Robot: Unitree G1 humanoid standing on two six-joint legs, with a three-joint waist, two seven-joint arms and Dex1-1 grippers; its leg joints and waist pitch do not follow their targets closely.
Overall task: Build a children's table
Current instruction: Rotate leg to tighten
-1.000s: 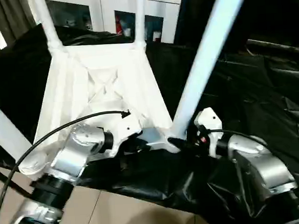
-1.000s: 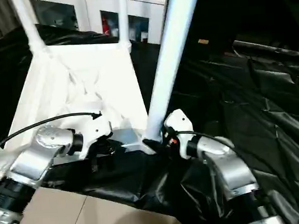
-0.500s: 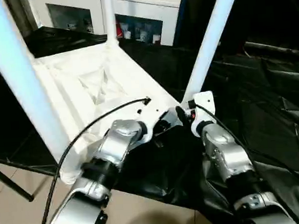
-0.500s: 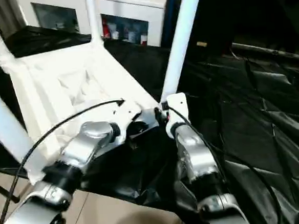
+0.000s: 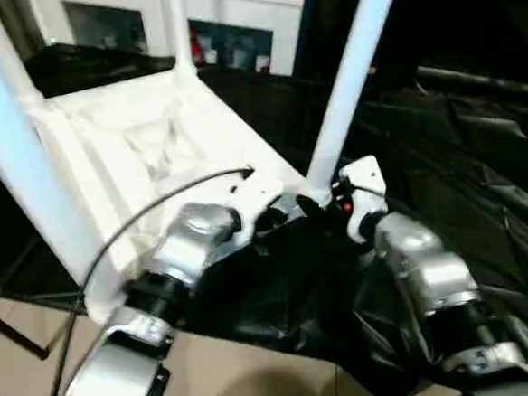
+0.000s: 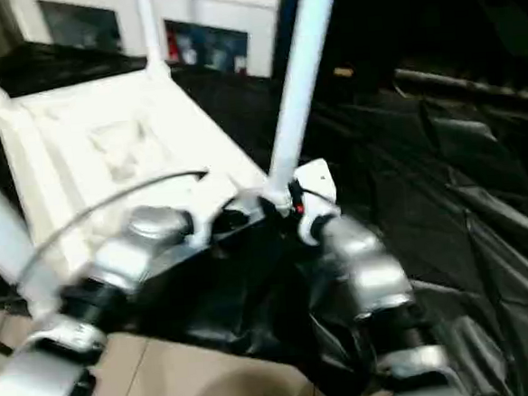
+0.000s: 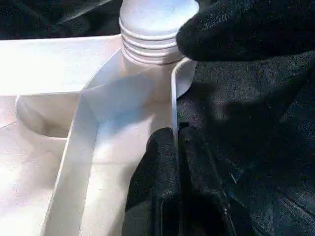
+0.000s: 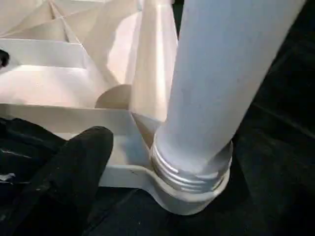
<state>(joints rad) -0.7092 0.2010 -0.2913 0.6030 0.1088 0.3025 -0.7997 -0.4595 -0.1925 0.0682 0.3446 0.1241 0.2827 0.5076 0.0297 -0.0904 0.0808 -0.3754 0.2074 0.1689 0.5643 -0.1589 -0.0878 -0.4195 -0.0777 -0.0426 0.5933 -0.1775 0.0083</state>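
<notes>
While the upturned children's table (image 5: 142, 143) lies ribbed side up on a work surface draped in black sheeting (image 5: 460, 148), we count four white legs standing in its corner sockets, with a white glass-door cabinet (image 5: 225, 28) behind it. The near right leg (image 5: 350, 74) rises steeply from its socket (image 8: 189, 189) at the corner closest to us, and a few threads at its base are not yet sunk into the collar. The near left leg (image 5: 12, 152) crosses the foreground beside our left forearm.

Our left end effector (image 7: 177, 162) is pinched closed on the thin near rim of the table's underside (image 7: 173, 113), one finger each side of the wall, just beside that socket. Our right end effector (image 5: 324, 207) sits at the foot of the near right leg; one black finger (image 8: 74, 162) shows beside the socket, apart from the leg. Its jaws are spread, and it has hold of nothing we can see.

Risks as we judge them: exposed threads suggest the leg is not fully seated, so it may wobble or tip. The sheeting is slick and the table overhangs the near edge, so a hard twist could slide the whole piece. The left pinch is on a thin wall and may slip.
</notes>
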